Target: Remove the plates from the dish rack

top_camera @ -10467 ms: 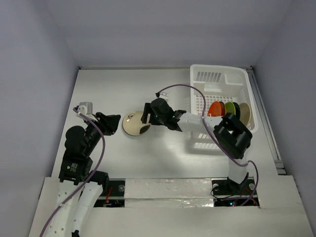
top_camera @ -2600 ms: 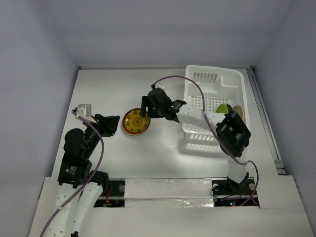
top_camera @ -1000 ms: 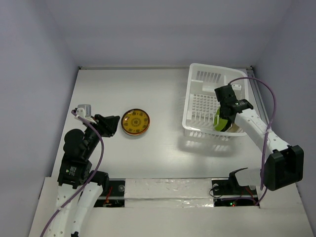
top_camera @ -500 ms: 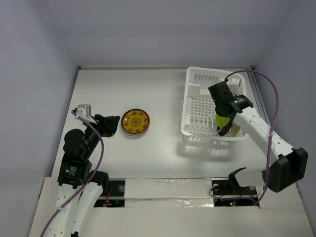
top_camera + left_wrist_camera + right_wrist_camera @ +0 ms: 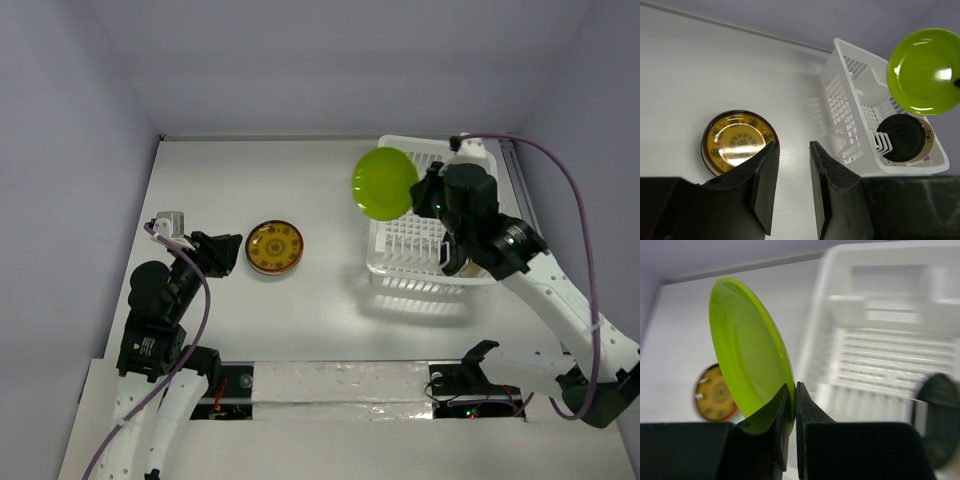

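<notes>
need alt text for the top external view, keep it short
The right hand holds a lime green plate by its edge, up in the air over the far left corner of the white dish rack. A yellow patterned plate lies flat on the table further left, near the left hand, which holds nothing.

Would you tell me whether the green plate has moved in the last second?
Yes. The green plate rose out of the rack, leftward toward the yellow plate, in the right hand.
</notes>
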